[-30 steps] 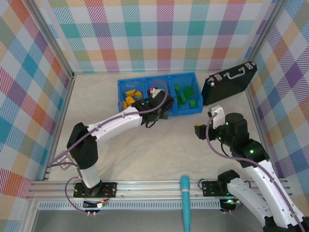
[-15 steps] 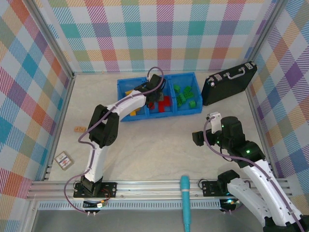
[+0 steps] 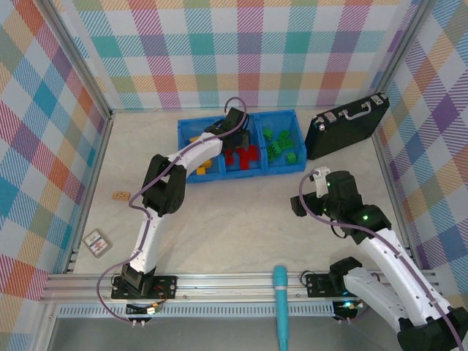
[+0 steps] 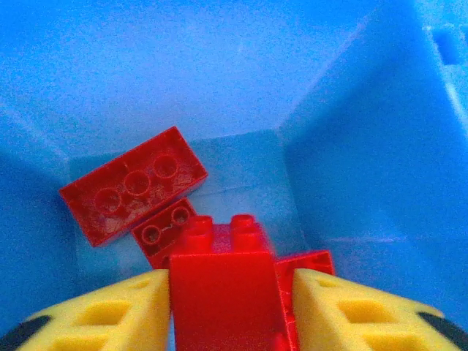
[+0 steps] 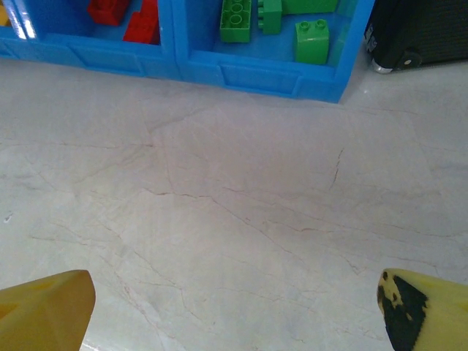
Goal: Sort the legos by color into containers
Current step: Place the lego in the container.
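The blue bin (image 3: pixel 181 130) stands at the back with three containers: yellow legos (image 3: pixel 199 151) on the left, red legos (image 3: pixel 247 155) in the middle, green legos (image 3: pixel 281 146) on the right. My left gripper (image 3: pixel 232 146) reaches down into the middle compartment. In the left wrist view a red brick (image 4: pixel 223 300) lies between its yellow fingers (image 4: pixel 124 314); the left gripper (image 4: pixel 230 281) is open, with a gap at the right finger. More red bricks (image 4: pixel 131 186) lie beyond it. My right gripper (image 3: pixel 298 206) hangs open over bare table (image 5: pixel 234 307), in front of the green compartment (image 5: pixel 292 33).
A black hard case (image 3: pixel 347 124) leans beside the bin's right end. A small card (image 3: pixel 95 241) and a wooden tile (image 3: pixel 121 195) lie at the left. A teal handle (image 3: pixel 280 307) sits at the front rail.
My left arm swung from the bin's front edge into the middle compartment, and its jaws parted from the red brick. The right gripper opened wider and moved down.
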Robot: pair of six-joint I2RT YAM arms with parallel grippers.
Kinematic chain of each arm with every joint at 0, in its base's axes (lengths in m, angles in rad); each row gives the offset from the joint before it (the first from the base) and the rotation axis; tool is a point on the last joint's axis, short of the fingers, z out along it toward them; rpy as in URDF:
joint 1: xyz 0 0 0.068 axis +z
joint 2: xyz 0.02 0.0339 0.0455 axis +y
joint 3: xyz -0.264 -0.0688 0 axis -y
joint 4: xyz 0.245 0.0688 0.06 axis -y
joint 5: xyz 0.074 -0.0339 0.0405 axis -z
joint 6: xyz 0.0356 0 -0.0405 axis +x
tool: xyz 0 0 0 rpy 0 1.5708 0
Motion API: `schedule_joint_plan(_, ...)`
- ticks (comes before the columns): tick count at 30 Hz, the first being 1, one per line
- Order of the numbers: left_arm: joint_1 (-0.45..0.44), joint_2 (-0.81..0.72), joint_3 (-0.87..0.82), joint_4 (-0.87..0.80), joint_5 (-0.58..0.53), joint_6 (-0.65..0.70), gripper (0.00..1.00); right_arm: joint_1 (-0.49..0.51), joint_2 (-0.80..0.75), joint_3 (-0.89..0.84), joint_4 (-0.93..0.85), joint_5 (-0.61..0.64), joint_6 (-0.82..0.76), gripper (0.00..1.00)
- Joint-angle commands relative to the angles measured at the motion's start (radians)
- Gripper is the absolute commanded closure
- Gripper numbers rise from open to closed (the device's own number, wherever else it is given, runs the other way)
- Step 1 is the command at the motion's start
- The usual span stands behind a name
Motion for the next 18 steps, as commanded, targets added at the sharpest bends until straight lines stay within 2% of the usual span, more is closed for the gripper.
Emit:
schedule_joint_plan(1, 0.010, -0.025, 0.016, 0.041, 0.020, 0.054, 0.45, 0.005, 0.027, 0.007, 0.048, 0.031, -0.031, 0.01)
schedule_joint_plan(3, 0.008, -0.062, 0.017, 0.041, 0.009, 0.090, 0.39, 0.004, 0.049, 0.008, 0.061, 0.037, -0.047, 0.01)
schedule_joint_plan(8, 0.008, -0.202, -0.020, 0.050, -0.012, 0.167, 0.35, 0.005, 0.083, -0.008, 0.128, 0.085, -0.077, 0.01)
schedule_joint_plan(12, 0.008, -0.380, -0.144, 0.138, -0.022, 0.236, 0.31, 0.003, 0.101, -0.105, 0.333, 0.132, -0.090, 0.01)
schedule_joint_plan(16, 0.008, -0.536, -0.240, 0.156, -0.029, 0.301, 0.27, -0.007, 0.152, -0.172, 0.526, 0.208, -0.090, 0.01)
schedule_joint_plan(18, 0.008, -0.624, -0.307, 0.177, -0.043, 0.332, 0.24, -0.032, 0.181, -0.205, 0.624, 0.205, -0.105, 0.01)
